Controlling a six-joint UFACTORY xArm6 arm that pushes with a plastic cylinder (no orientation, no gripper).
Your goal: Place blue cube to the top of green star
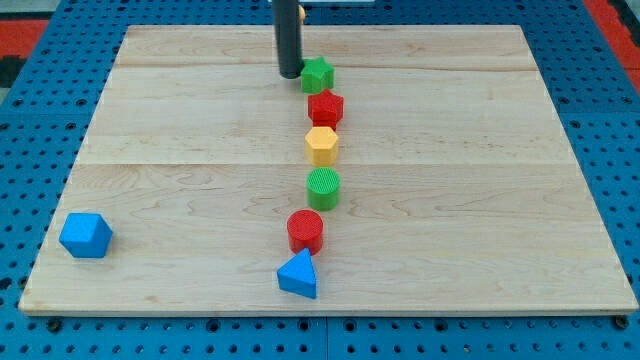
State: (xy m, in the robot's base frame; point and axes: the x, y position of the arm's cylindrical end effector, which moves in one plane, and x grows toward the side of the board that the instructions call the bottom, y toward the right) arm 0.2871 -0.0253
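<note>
Nearest us, at the view's bottom, the blue wedge point(298, 275) sits close to the front edge of the wooden board point(480, 200), a little left of centre. Just above it, touching or nearly so, stands the red cylinder point(305, 231). Far off to the view's left, near the board's bottom-left corner and well apart from everything else, lies the blue cube point(85, 235).

Moving up the board, we meet the green cylinder point(323, 188), then the yellow block point(321, 146), six-sided by the look of it, then the red star just above it. These pieces form a rough line running up the middle.

At the far end of that line sits the green star point(317, 75), close to the red star below it. Our tip point(290, 74) rests just beside the star on the view's left, touching or nearly touching it. The dark rod rises from there out of the view's top. We carry no claw, so there is no spread or pinch to report.
</note>
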